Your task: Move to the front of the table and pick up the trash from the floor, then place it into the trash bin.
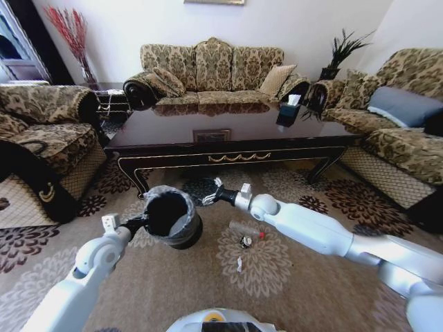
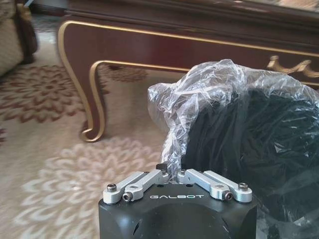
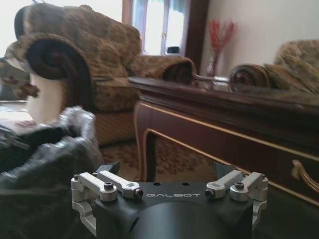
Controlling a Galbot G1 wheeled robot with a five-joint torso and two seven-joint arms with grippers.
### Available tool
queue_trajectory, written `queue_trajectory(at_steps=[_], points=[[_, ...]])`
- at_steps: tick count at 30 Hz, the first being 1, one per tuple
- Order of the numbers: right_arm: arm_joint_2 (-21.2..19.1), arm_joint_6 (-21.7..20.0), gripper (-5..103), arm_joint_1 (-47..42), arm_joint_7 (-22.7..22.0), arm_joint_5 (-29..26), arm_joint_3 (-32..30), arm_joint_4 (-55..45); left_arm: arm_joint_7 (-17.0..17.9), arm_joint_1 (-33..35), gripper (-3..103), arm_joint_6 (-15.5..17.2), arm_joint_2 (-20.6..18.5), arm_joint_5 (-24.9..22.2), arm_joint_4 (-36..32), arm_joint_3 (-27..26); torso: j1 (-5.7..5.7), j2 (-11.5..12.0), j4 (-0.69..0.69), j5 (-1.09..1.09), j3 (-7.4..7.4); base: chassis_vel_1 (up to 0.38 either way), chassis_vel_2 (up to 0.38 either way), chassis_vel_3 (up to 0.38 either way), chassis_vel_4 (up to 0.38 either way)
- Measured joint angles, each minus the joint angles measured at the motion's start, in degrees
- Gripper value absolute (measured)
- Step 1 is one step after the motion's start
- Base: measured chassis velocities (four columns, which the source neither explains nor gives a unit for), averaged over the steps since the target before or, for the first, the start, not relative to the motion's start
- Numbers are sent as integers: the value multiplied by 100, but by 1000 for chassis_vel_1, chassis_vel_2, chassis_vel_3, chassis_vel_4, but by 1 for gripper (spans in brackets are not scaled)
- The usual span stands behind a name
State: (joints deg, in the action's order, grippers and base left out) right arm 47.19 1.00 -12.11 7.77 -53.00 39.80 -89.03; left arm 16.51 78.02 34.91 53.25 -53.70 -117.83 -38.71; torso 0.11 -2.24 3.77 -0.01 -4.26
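The trash bin [image 1: 171, 216], a small black bucket lined with crinkled plastic, is held off the floor [image 1: 159, 290] in front of the table [image 1: 228, 160]. My left gripper [image 1: 142, 221] is shut on the bin's near-left rim; the left wrist view shows its fingers pinching the bag edge [image 2: 172, 149]. My right gripper [image 1: 210, 196] hovers open and empty by the bin's right rim, with the bin [image 3: 40, 164] beside it in its wrist view. Trash lies on the carpet right of the bin: a clear bottle with a red cap [image 1: 246, 229], a dark round cap [image 1: 245, 241] and a white scrap [image 1: 239, 264].
Patterned sofas stand on the left [image 1: 41, 138], behind the table [image 1: 211, 69] and on the right [image 1: 394, 131]. A dark tissue box [image 1: 287, 112] sits on the table top. The table's curved gold-trimmed leg [image 2: 94, 99] is close to the bin.
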Motion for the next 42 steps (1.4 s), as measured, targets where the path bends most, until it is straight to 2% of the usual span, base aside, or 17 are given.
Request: queue_trajectory(at_steps=[1,5,8,10,11,13,14,15,19,24,27,32,35,42], points=[[9,-211,100,-83,-192,19,-68,141,31,53,2,6,-36,-89,-35,-119,0,0,-1,1,0,0,0,0,0],[69,-474,100,-268,-457,107,-214,448,78,115,2,14,-90,-226,-94,-289,0,0,-1,0,0,0,0,0,0],[161,-958,100,-1050,-1189,294,-783,923,151,99,2,51,-279,-410,-156,-357,0,0,0,1,0,0,0,0,0],[169,-1005,100,-1237,-1255,342,-906,1008,152,98,2,59,-332,-425,-161,-343,0,0,4,1,0,0,0,0,0],[180,-1015,100,-1483,-1240,510,-1088,1137,153,98,2,63,-392,-438,-163,-320,0,1,4,4,0,0,0,0,0],[179,-910,100,-1823,-862,902,-1383,1402,153,94,2,66,-502,-446,-164,-274,0,0,4,0,0,0,0,0,0],[189,-813,100,-1957,-464,1138,-1475,1583,153,115,2,66,-542,-446,-164,-266,0,0,4,1,0,0,0,0,0],[189,-813,100,-1957,-464,1138,-1475,1583,153,115,2,66,-542,-446,-164,-266,0,0,4,1,0,0,0,0,0],[334,-409,100,-2084,301,1917,-1619,2310,154,138,2,67,-564,-447,-149,-217,0,0,-1,0,0,0,0,0,0],[464,-244,100,-2088,567,2120,-1625,2776,153,147,2,67,-541,-444,-136,-198,0,0,0,1,0,0,0,0,0],[595,211,100,-2071,1201,2353,-1572,3280,151,146,2,67,-538,-440,-110,-195,0,0,1,1,0,0,0,0,0],[715,251,100,-2036,1183,2453,-1538,3536,148,131,2,65,-542,-442,-101,-194,0,0,1,0,0,0,0,0,0],[878,98,100,-1993,829,2453,-1492,3718,142,144,2,61,-537,-444,-84,-186,0,0,0,1,0,0,0,0,0],[1038,-206,100,-1976,510,2580,-1458,3874,140,146,2,54,-573,-450,-80,-179,0,0,0,0,0,0,0,0,0]])
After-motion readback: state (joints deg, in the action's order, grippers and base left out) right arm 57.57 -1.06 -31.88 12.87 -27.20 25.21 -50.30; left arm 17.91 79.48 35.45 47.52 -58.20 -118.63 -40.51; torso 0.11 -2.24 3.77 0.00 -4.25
